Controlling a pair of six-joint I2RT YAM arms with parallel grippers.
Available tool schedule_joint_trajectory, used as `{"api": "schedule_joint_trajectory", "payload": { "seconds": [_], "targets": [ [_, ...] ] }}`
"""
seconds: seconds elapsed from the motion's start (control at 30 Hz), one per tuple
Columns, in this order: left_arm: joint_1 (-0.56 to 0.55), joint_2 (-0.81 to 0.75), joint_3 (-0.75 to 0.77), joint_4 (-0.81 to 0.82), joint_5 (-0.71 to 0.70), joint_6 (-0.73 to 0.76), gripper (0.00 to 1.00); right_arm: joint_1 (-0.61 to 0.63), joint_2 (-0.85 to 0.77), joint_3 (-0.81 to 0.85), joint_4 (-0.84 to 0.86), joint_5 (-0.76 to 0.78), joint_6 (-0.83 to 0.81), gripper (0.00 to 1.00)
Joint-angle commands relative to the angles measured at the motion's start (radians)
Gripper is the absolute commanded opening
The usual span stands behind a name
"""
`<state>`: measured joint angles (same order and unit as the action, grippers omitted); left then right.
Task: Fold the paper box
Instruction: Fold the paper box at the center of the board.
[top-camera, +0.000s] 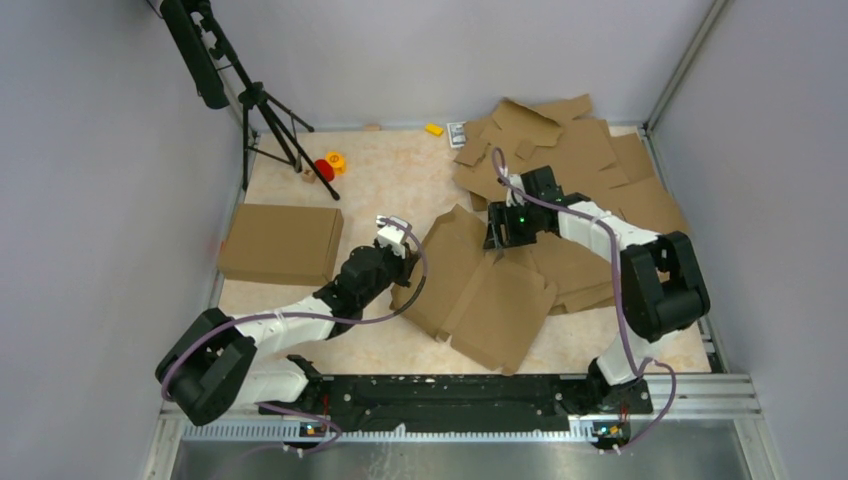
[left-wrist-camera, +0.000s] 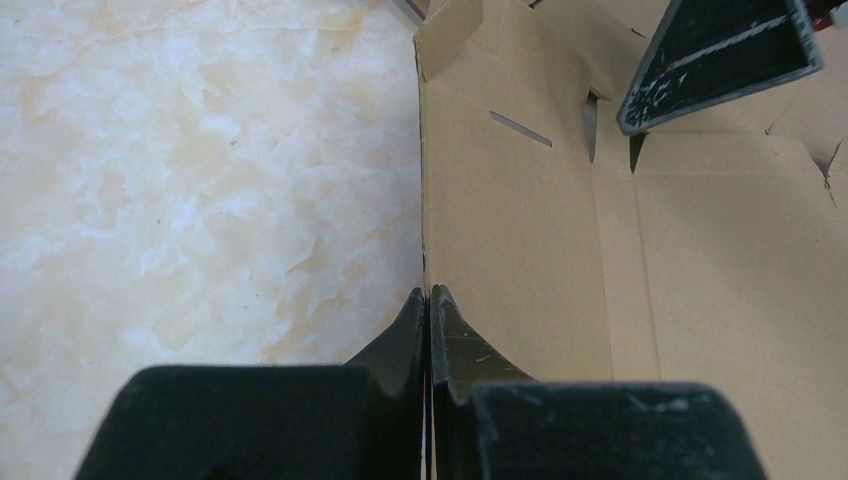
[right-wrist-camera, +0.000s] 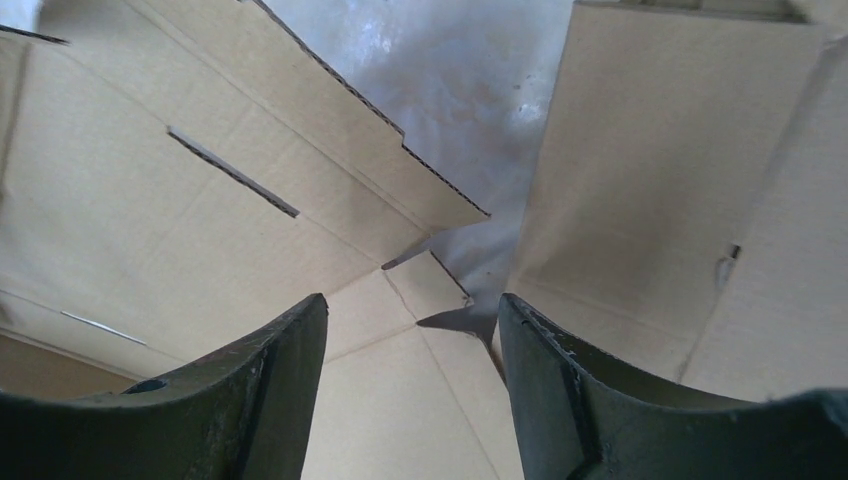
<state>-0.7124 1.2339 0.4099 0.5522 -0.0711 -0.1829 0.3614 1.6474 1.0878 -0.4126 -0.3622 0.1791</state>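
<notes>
The paper box (top-camera: 490, 290) is a brown cardboard blank lying mid-table, partly folded, with its left side flap raised. My left gripper (top-camera: 405, 250) sits at that flap's outer edge. In the left wrist view the flap (left-wrist-camera: 510, 220) shows its broad face and its rim runs straight into the shut jaws of the left gripper (left-wrist-camera: 429, 295). My right gripper (top-camera: 500, 240) hovers over the blank's far edge. In the right wrist view the right gripper (right-wrist-camera: 412, 305) is open above a corner notch, between a slotted panel (right-wrist-camera: 200, 200) and a separate cardboard sheet, with nothing pinched.
A finished folded box (top-camera: 280, 243) lies at the left. A loose pile of cardboard blanks (top-camera: 590, 165) fills the back right and reaches under the right arm. A tripod (top-camera: 270, 120) stands at the back left, with small red and yellow pieces (top-camera: 330, 165) beside it.
</notes>
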Motion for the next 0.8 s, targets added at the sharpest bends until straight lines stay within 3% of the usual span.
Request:
{"api": "schedule_joint_trajectory", "payload": {
  "seconds": [0.0,0.2,0.47,0.63,0.77],
  "targets": [
    [-0.004,-0.015,0.029,0.024,-0.002,0.003,0.0,-0.005,0.051,0.018,0.032,-0.05,-0.035,0.62],
    [-0.004,-0.017,0.027,0.026,-0.001,0.003,0.0,-0.005,0.101,0.013,0.051,-0.083,-0.04,0.53],
    [-0.004,-0.014,0.03,0.025,0.001,0.003,0.0,-0.004,0.07,0.001,0.077,-0.127,-0.036,0.0],
    [-0.004,-0.005,0.037,0.02,0.004,-0.007,0.0,0.012,-0.018,0.016,0.051,-0.075,-0.054,0.0],
    [-0.004,0.007,0.059,0.005,0.008,-0.026,0.0,0.074,-0.089,0.075,-0.016,0.057,-0.106,0.0]
  ]
}}
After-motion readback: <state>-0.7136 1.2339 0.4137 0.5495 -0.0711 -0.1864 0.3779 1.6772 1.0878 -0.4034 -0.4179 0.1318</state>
